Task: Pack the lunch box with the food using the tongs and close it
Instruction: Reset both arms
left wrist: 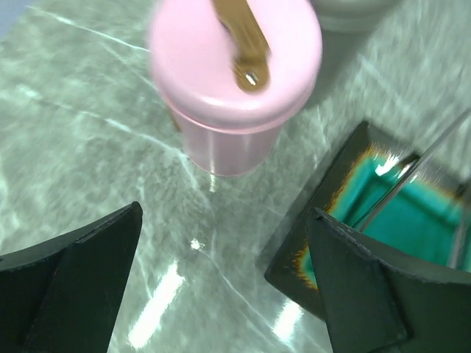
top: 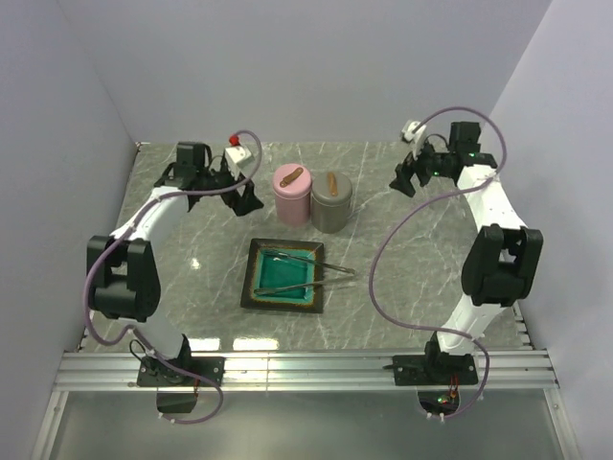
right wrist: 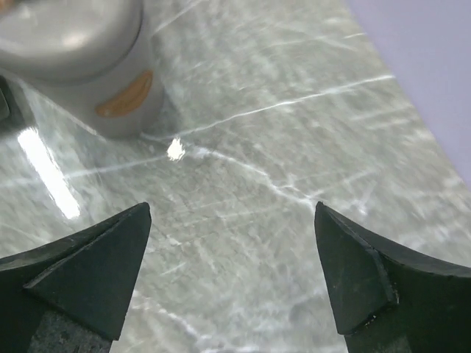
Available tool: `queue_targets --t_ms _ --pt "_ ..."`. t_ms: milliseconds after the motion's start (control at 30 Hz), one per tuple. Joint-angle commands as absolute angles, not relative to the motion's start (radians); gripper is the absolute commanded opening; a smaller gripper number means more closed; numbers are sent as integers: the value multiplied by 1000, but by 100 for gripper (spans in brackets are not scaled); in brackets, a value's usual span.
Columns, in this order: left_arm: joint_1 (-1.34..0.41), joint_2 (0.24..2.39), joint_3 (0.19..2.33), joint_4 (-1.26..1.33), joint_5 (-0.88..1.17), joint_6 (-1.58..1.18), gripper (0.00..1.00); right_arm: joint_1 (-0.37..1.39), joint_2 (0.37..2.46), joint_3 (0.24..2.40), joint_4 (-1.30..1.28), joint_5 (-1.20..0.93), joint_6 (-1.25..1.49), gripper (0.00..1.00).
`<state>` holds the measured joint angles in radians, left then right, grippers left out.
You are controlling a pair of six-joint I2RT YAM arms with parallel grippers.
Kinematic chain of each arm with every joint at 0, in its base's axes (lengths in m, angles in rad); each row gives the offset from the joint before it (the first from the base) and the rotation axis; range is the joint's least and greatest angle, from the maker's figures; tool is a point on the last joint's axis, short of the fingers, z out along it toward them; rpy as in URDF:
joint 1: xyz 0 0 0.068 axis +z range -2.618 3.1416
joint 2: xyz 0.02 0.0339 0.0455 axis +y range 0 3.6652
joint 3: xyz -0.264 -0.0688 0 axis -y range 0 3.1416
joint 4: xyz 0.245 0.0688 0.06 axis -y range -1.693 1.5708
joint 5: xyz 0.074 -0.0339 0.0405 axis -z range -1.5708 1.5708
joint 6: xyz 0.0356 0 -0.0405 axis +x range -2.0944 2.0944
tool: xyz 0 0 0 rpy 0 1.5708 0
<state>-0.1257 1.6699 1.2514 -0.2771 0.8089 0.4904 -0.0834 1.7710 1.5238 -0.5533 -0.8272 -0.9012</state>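
Pink lunch box (top: 292, 194) stands lidded just behind the teal plate (top: 248, 280), tongs (top: 316, 263) lying across that plate. Left arm (top: 158, 216) hovers behind-left of the plate, jaws wide, empty. Right arm (top: 493, 206) hovers behind-right, jaws equally wide, gripping nothing.

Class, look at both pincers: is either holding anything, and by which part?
Nothing is held. The left pincer and the right pincer both stand open and empty; the tongs lie on the plate.

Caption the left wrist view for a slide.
Open left gripper above the table, facing the lidded pink lunch box; tongs lie on the teal plate.
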Motion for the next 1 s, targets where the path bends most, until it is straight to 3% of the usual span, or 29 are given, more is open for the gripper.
queue_targets --t_ms 0,167,367,967 --pt "-101 1574 1370 -360 761 283 99 -100 1684 1612 -603 -766 -654 100" --pt "-65 1448 1373 -365 586 76 100 -130 1576 1614 -663 -681 -447 100" --pt "-49 1315 1307 -367 545 12 99 -138 1436 1496 -615 -709 -209 100" --pt "-48 1086 1057 -476 347 -88 99 -100 1101 1066 -518 -460 -15 100"
